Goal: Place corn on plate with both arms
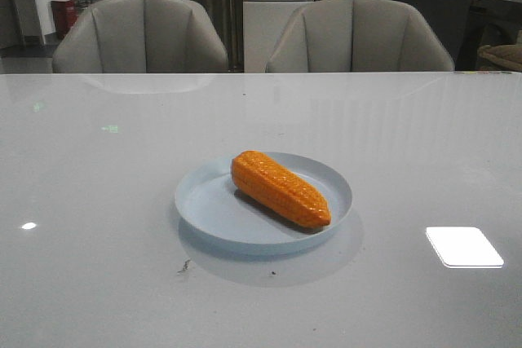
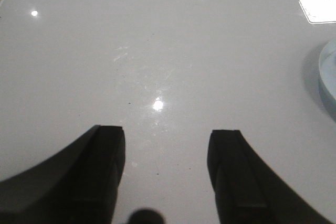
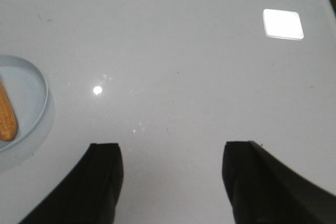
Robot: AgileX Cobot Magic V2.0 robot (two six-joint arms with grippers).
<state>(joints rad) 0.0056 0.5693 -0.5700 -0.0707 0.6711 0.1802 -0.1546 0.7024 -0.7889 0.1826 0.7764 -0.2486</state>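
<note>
Left gripper (image 2: 167, 145): fingers spread wide, nothing between them, above bare table (image 1: 90, 201); plate edge (image 2: 328, 80) off to one side.
Plate (image 1: 212, 205): pale blue, mid-table.
Corn (image 1: 280, 187): orange, lying diagonally on the plate, tapered end nearer the robot's right.
Right gripper (image 3: 172, 158): fingers wide apart, holding nothing, plate (image 3: 34, 90) and corn tip (image 3: 6, 116) well apart from it.
</note>
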